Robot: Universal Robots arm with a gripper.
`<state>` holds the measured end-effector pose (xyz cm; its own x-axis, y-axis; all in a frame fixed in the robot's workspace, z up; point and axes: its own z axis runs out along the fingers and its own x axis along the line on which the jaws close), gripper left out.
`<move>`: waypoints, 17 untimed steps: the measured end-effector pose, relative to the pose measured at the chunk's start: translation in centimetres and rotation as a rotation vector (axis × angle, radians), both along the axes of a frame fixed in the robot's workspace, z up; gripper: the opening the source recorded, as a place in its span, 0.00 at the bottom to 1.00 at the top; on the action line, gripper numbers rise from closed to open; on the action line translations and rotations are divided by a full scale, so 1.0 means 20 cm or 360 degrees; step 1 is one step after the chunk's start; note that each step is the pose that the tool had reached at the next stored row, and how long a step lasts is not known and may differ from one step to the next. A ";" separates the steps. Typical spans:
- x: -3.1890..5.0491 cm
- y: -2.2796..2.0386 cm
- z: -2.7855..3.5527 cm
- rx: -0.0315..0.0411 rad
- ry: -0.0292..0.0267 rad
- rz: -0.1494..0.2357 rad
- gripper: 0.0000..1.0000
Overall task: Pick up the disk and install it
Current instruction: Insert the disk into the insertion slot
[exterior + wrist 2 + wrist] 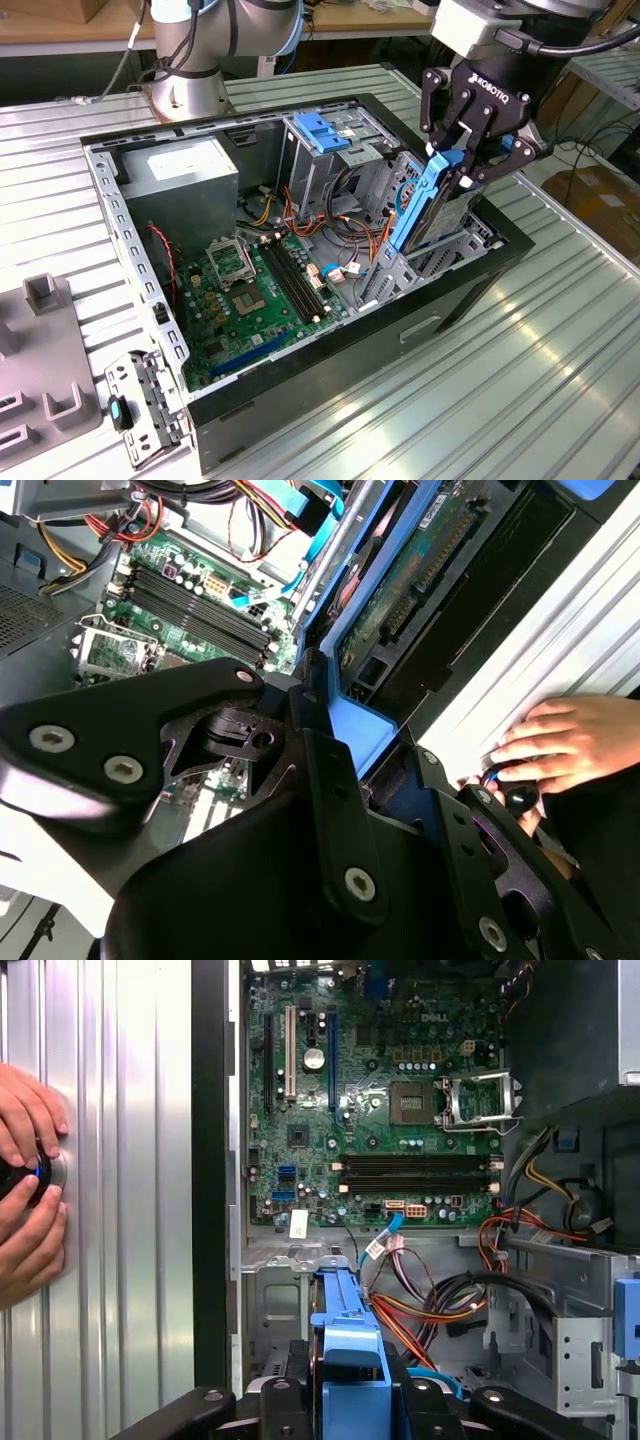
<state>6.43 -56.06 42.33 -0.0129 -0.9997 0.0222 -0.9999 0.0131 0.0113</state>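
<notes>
Two black fingers (435,115) of the gripper (468,165) were closed tight on the top end of the disk (418,210), one on each side of its blue plastic rail. The disk stood on its thin edge and leaned a little. Its low end sat down inside a grey metal cage (400,275) in the open computer case (330,390), on the exterior view's right. In the first wrist view the blue rail of the disk (350,1340) ran out from between the fingers (285,1400). In the second wrist view the green underside of the disk (400,570) showed just past the gripper (330,770). White letters were printed on the gripper's black body. Next to the cage lay a bunch of red, orange and black wires (350,220). Past them a green board (250,290) lay flat on the case floor, with tiny white print on it. A light-blue flap (322,130) topped a taller cage near the back. A big grey box (180,175) with a white sticker sat in the far corner. The case rested on a ribbed metal table (520,380). In the first wrist view a person's hands (25,1190) were on the table beside the case, holding a small dark round thing (25,1175) with a blue light.
</notes>
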 end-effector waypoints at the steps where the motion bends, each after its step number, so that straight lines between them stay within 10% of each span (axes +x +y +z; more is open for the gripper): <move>1: 0.000 0.000 -0.002 0.0000 0.00001 0.0000 0.37; 17: 0.000 -0.003 -0.089 0.0000 0.00005 0.0000 0.37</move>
